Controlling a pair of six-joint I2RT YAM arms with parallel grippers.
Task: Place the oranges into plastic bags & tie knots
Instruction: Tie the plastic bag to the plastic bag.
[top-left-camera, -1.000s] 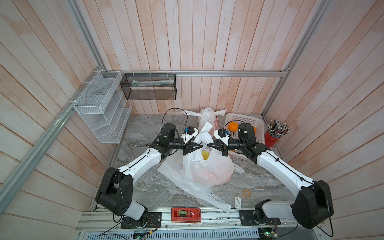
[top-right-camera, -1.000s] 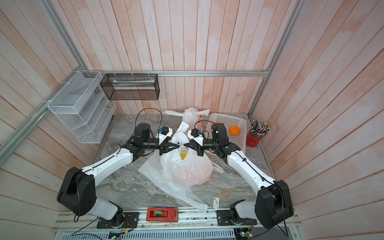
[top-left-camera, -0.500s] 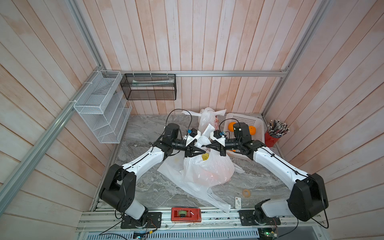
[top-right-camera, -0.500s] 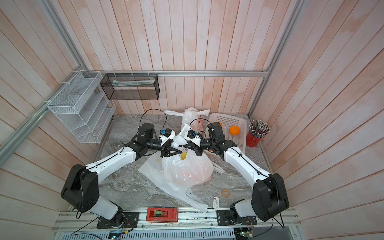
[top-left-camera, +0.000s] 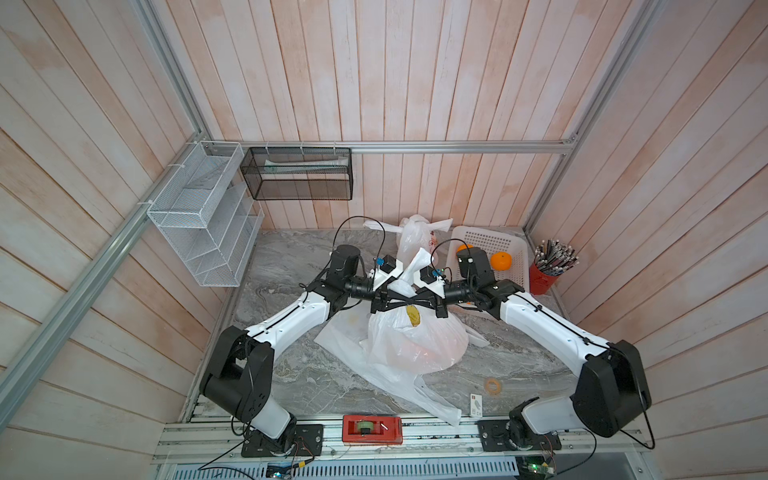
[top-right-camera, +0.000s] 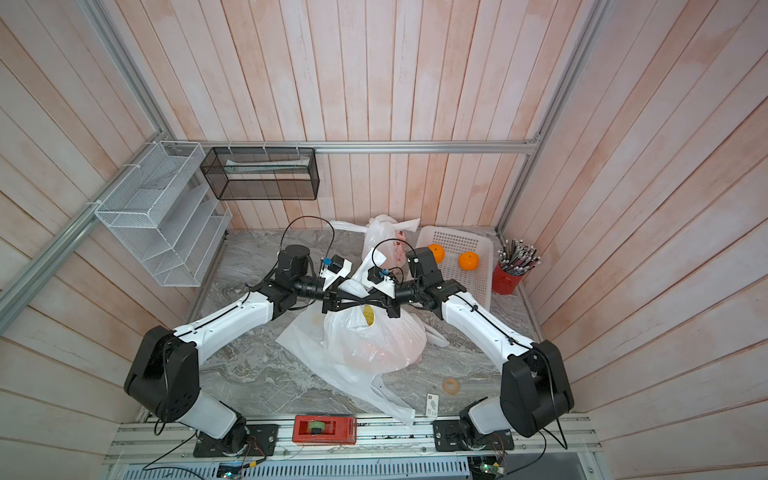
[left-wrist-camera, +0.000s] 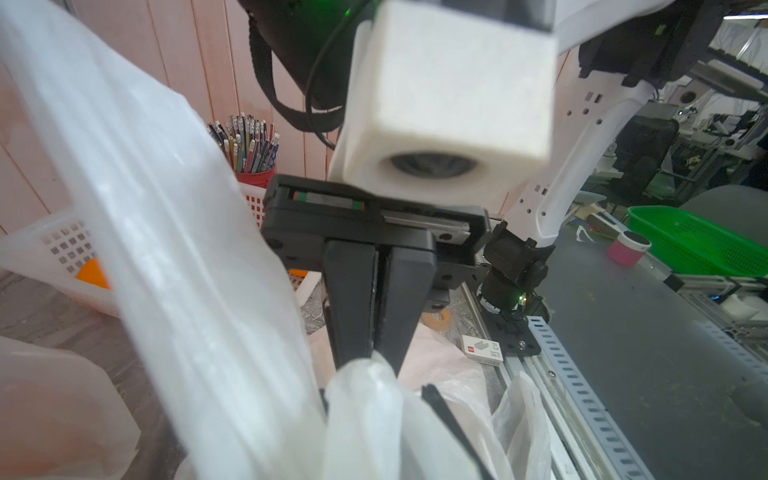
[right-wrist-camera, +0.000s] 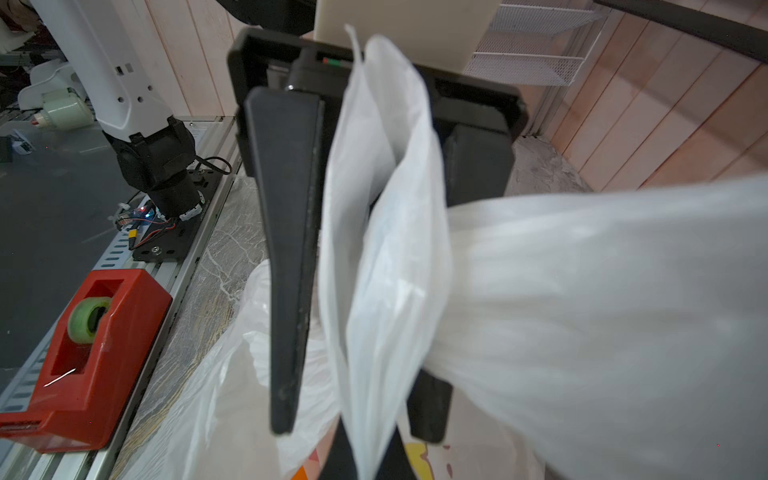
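Right, the filled bag (top-left-camera: 415, 345) sags in the middle of the surface (top-left-camera: 299, 374), oranges (top-left-camera: 438, 355) glowing through it. The right hand (left-wrist-camera: 371, 353) is clamped on one handle strip (left-wrist-camera: 361, 386). The left hand (right-wrist-camera: 355, 428) straddles the other strip (right-wrist-camera: 386, 249), fingers partly apart, grip unclear. It's thin, slippery film with a heavy, rolling load, so I'd hold the bunched strips near the neck.

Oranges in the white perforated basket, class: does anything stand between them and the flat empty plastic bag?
The filled translucent white bag sits on the flat empty bag, partly covering it. The right gripper, shut on that bag, and its arm lie between the white perforated basket and both.
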